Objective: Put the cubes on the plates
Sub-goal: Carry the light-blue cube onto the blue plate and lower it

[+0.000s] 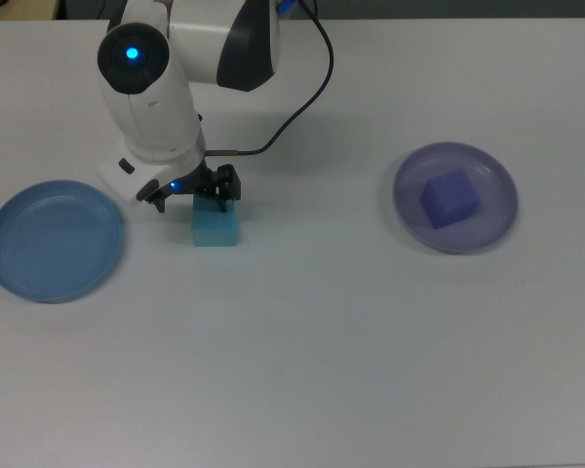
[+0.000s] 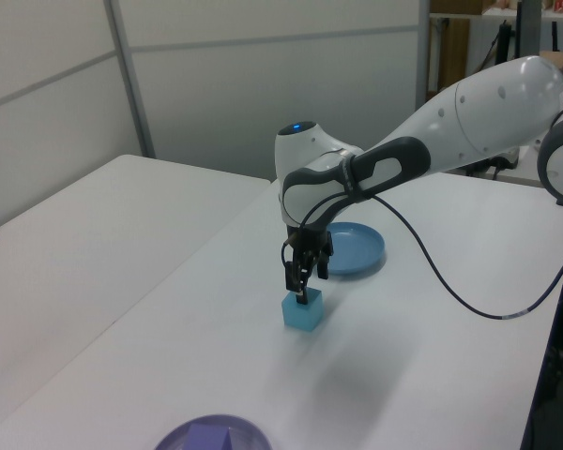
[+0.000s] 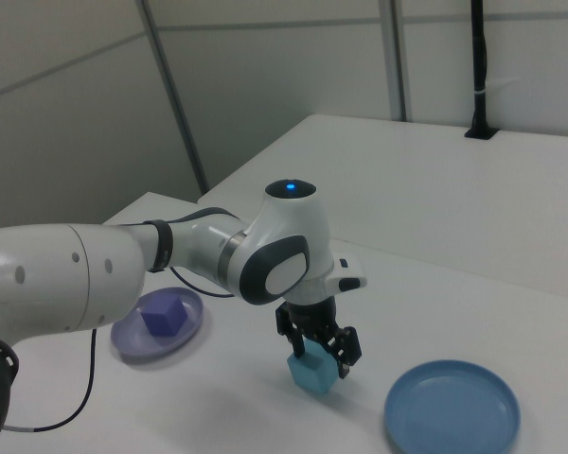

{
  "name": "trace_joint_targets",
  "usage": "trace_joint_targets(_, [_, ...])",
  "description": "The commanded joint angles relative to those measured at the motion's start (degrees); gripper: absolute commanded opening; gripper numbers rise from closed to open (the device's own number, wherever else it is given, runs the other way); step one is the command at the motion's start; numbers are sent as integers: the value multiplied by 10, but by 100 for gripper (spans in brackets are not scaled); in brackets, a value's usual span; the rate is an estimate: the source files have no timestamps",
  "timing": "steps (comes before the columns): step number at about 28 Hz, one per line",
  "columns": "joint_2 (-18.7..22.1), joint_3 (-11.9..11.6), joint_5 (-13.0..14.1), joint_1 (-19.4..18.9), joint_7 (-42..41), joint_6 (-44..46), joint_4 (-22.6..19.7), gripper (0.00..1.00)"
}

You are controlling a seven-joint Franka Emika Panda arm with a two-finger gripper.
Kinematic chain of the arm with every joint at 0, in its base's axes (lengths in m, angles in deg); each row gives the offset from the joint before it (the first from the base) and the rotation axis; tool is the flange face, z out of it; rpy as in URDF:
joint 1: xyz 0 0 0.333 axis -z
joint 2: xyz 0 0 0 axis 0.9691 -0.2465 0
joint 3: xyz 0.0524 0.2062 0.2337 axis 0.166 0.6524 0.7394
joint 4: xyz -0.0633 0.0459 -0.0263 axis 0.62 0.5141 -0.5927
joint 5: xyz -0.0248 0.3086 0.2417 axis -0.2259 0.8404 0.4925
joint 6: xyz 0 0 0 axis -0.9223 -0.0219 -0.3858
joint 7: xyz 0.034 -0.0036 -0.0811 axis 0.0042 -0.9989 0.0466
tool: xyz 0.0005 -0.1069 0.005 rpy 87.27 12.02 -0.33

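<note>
The light cyan cube [image 1: 216, 228] [image 2: 302, 313] [image 3: 313, 375] rests on the white table between the two plates. My gripper [image 1: 197, 194] [image 2: 301, 289] [image 3: 320, 352] hangs right over the cube's top and is open, one finger on each side of the upper edge. To the top view's left lies the bare blue plate [image 1: 39, 263] [image 2: 361, 253] [image 3: 452, 413]. On the top view's right, the purple-blue cube [image 1: 449, 198] [image 3: 165, 315] sits on the lavender plate [image 1: 495, 222] [image 2: 178, 436] [image 3: 133, 336].
A black cable [image 1: 307, 86] runs from the arm's wrist over the table behind the cyan cube. A grey partition wall [image 2: 263, 84] stands behind the table.
</note>
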Motion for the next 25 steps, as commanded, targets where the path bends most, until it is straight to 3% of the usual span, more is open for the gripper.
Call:
trace_joint_targets(1, [21, 0, 24, -2, 9, -6, -16, 100])
trace_joint_targets(18, [-14, 4, 19, -34, 48, -35, -15, 100])
trace_joint_targets(20, [-17, 3, 17, -32, 48, -35, -15, 96])
trace_joint_targets(25, [-18, -3, 16, -22, 45, -37, -14, 35])
